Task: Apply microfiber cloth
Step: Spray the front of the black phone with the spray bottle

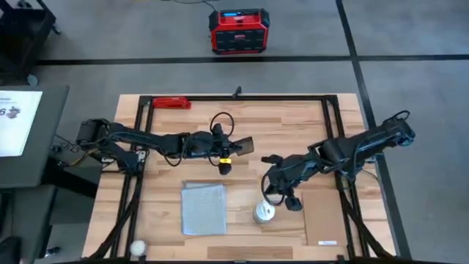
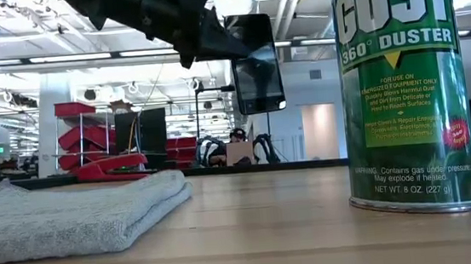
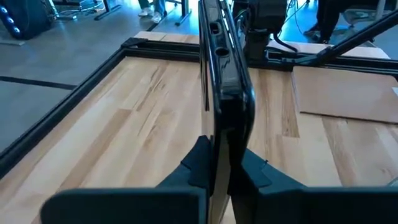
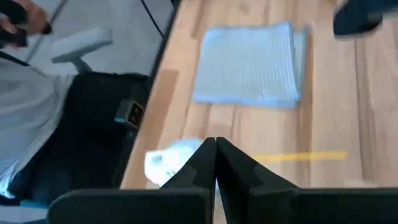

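Grey-blue microfiber cloth (image 1: pixel 203 207) lies near shut right claw (image 1: pixel 292 201); left claw (image 1: pixel 233 149) grips phone (image 1: pixel 243 146).

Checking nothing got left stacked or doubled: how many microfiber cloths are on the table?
1. The microfiber cloth lies folded flat on the table's near-left area, left of the duster can. Folded layers show at its edge, so a second cloth inside cannot be ruled out.

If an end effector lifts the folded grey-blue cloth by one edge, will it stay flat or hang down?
The pale grey-blue folded microfiber cloth would probably droop and unfold: its soft layers sag at the edges on the wooden table. It looks light, and would likely slide or bunch if pushed.
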You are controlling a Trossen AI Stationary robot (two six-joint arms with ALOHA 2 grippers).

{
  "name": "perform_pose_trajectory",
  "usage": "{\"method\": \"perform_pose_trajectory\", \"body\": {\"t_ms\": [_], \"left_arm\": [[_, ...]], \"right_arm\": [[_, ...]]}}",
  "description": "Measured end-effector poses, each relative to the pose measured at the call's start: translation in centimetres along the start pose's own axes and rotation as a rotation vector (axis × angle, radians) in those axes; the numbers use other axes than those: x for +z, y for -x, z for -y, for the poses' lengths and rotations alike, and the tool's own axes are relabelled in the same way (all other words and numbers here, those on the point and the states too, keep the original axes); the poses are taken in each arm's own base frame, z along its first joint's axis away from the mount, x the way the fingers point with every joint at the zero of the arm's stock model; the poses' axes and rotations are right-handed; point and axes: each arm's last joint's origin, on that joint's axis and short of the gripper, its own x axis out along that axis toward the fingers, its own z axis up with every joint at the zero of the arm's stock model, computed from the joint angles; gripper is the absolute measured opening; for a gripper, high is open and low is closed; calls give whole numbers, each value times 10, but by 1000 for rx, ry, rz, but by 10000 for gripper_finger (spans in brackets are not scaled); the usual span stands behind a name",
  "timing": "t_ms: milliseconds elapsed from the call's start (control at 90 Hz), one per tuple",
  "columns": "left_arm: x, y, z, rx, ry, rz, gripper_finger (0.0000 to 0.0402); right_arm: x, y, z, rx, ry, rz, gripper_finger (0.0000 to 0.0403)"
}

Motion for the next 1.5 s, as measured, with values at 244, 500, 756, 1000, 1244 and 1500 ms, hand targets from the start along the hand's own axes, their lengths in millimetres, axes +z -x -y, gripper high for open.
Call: {"method": "perform_pose_trajectory", "body": {"t_ms": [244, 500, 756, 1000, 1244, 1500], "left_arm": [[0, -1, -3, 10, 9, 0, 7], [0, -1, -3, 9, 8, -4, 7], [-1, -1, -3, 9, 7, -7, 7], [-1, -1, -3, 9, 6, -12, 7], [-2, -1, -3, 9, 11, -22, 7], [-3, -1, -3, 9, 10, -28, 7]], "right_arm": [[-5, -16, -5, -3, -4, -69, 0], [-4, -17, -4, -3, -14, -62, 0], [-3, -17, -1, -21, -40, -58, 0], [0, -23, 3, -34, -56, -46, 0], [-2, -35, -2, -6, -61, -70, 0], [3, -28, -10, -17, -56, -60, 0]]}}
